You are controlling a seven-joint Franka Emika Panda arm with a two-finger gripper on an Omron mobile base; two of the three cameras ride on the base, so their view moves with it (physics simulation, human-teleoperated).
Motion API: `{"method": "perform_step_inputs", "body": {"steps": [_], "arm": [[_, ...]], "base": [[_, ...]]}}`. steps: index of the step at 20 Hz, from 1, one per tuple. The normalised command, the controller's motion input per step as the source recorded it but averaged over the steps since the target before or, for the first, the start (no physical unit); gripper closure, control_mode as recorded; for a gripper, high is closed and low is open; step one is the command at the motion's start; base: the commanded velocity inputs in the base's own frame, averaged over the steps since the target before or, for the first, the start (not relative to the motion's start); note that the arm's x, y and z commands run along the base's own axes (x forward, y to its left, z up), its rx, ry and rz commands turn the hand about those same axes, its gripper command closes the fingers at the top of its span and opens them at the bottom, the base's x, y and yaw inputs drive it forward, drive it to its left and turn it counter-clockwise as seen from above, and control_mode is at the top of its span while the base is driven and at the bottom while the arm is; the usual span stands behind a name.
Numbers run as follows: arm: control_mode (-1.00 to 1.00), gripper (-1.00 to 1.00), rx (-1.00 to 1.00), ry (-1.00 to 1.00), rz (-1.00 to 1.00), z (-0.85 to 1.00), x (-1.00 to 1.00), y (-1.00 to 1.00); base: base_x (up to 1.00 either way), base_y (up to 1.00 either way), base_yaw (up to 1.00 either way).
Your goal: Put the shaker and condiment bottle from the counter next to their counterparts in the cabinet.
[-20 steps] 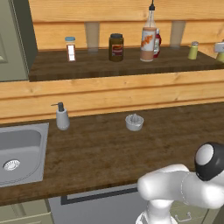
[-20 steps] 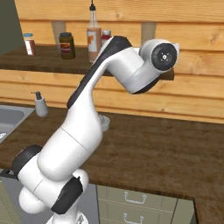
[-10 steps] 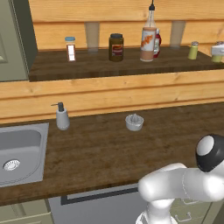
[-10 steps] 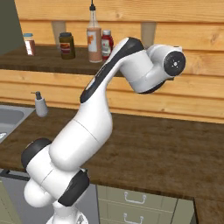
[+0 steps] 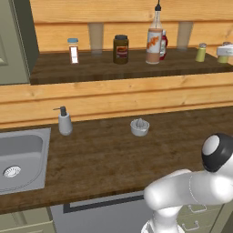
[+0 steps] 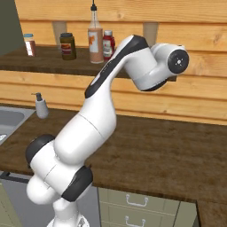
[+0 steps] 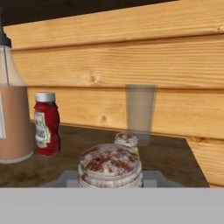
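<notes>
**Shaker upright in the gripper, on the cabinet shelf beside its twin**

The shaker (image 7: 110,168) stands upright, long axis vertical, its speckled silver cap facing the hand camera at the bottom of the hand view. The gripper (image 7: 110,179) appears clenched on it, though the fingertips themselves are hard to make out behind the cap. Just beyond it stands the second shaker (image 7: 126,140), also upright, in front of a clear glass (image 7: 140,113) against the plank back wall of the cabinet (image 7: 131,52).

To the left on the shelf board are the squat red bottle (image 7: 46,124), white-capped with a green-and-white label whose writing is too small to read, and the condiment bottle (image 7: 12,113), upright, nozzle up. From the left base view its label (image 5: 154,42) shows orange marks, unreadable. The dark brown jar (image 5: 120,48) and the striped jar (image 5: 73,49) stand farther left.
</notes>
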Motion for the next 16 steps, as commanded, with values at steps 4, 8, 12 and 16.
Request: {"method": "perform_step_inputs", "body": {"steps": [4, 8, 12, 16], "arm": [[-1.00, 1.00, 0.00, 0.00, 0.00, -0.08, 0.11, 0.00], [-1.00, 1.00, 0.00, 0.00, 0.00, -0.11, 0.13, 0.00], [-1.00, 1.00, 0.00, 0.00, 0.00, -0.12, 0.15, 0.00], [-1.00, 1.00, 0.00, 0.00, 0.00, -0.08, 0.19, 0.00]], "base": [[0.00, 0.00, 0.00], [0.00, 0.00, 0.00], [0.00, 0.00, 0.00], [0.00, 0.00, 0.00]]}}
